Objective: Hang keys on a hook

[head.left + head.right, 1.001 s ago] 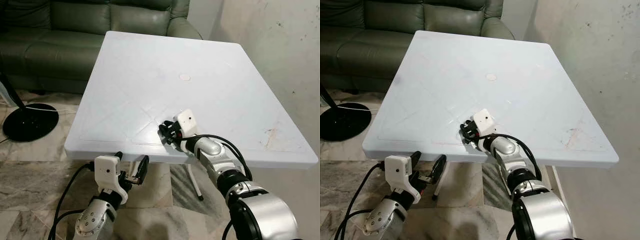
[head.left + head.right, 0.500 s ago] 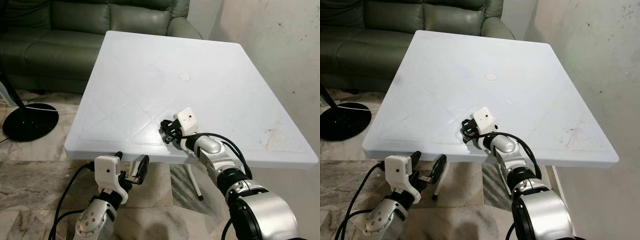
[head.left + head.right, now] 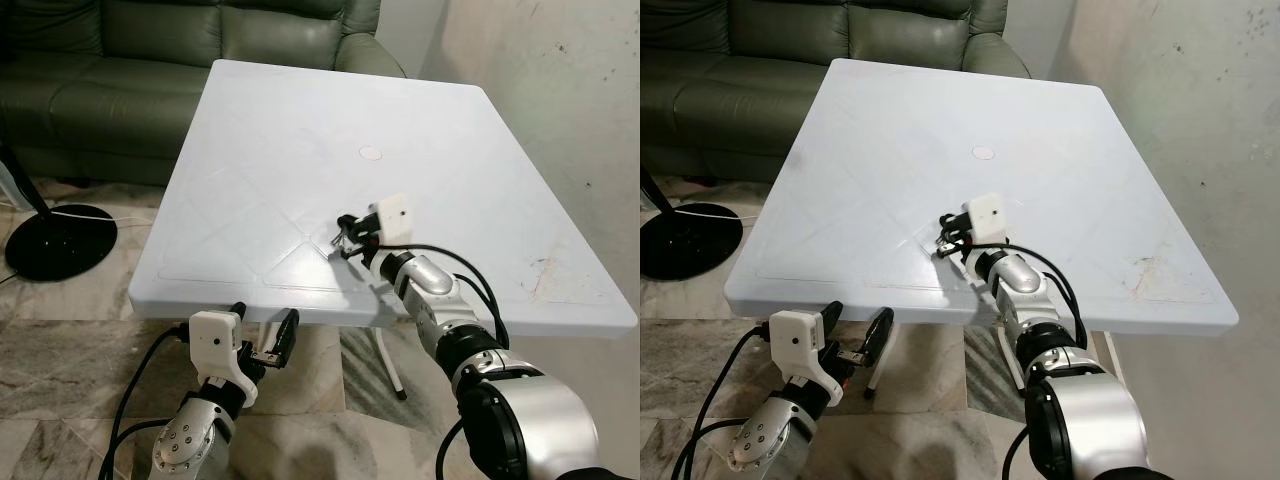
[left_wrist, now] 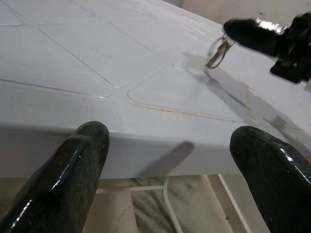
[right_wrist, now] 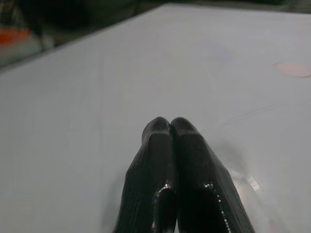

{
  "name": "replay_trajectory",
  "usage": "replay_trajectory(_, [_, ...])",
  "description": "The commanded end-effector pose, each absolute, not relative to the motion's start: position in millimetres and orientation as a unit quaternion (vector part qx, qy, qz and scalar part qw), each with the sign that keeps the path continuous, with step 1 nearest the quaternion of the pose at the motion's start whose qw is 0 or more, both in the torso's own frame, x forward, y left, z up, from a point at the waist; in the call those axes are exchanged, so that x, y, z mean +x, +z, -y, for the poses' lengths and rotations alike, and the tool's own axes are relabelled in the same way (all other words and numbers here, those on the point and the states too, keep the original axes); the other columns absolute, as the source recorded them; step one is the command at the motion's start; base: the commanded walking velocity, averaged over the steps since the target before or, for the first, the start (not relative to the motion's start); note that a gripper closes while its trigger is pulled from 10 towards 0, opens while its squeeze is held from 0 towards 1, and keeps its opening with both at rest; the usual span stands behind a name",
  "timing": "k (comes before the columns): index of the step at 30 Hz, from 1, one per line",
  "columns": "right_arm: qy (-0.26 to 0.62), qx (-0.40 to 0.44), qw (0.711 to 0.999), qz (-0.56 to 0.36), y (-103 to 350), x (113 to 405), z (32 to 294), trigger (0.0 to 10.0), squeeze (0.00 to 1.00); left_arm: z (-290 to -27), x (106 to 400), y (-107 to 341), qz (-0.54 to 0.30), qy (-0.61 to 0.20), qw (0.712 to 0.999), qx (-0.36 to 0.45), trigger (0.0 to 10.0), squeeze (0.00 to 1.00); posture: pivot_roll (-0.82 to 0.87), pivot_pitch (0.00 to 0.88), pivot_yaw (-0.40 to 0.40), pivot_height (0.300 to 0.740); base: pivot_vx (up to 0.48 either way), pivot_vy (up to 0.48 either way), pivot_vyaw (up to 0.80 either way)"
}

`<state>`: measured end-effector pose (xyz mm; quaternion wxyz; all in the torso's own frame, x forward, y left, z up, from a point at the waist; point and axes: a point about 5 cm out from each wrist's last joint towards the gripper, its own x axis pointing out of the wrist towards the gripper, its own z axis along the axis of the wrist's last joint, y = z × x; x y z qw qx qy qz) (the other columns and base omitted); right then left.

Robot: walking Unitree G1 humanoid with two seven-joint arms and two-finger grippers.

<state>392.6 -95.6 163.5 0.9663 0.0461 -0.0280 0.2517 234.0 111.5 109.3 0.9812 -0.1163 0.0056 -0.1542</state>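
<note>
We judge that we are lifting the small metal keys on their ring (image 4: pixel 217 51) off the white plastic worktop (image 3: pixel 300 130), and doing it well means raising them straight and slowly so the ring does not swing or slip, then looking for a hook, which we cannot see from here. Our right end effector (image 3: pixel 345 236) has its two black fingers pressed together on the ring, the keys dangling just above the worktop near its front edge. Our left end effector (image 3: pixel 262 338) is held in front of that edge, fingers apart and holding nothing
</note>
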Motion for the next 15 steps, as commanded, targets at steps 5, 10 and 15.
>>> replay_trajectory(5, [0.218,0.104,0.964,0.109,197,400,112,10.0,0.0,-104,241,111,-0.002,-0.162,0.979,-0.125,10.0,0.0,0.13,0.159,-0.152,0.74,0.0,0.0,0.0])
replay_trajectory(10, [0.202,0.15,0.957,0.141,207,401,122,10.0,0.0,-102,250,114,0.008,-0.167,0.978,-0.126,10.0,0.0,0.12,0.143,-0.151,0.74,0.0,0.0,0.0])
replay_trajectory(15, [0.177,0.187,0.949,0.184,211,395,135,10.0,0.0,-102,274,125,0.036,-0.171,0.977,-0.122,10.0,0.0,0.1,0.117,-0.145,0.74,0.0,0.0,0.0])
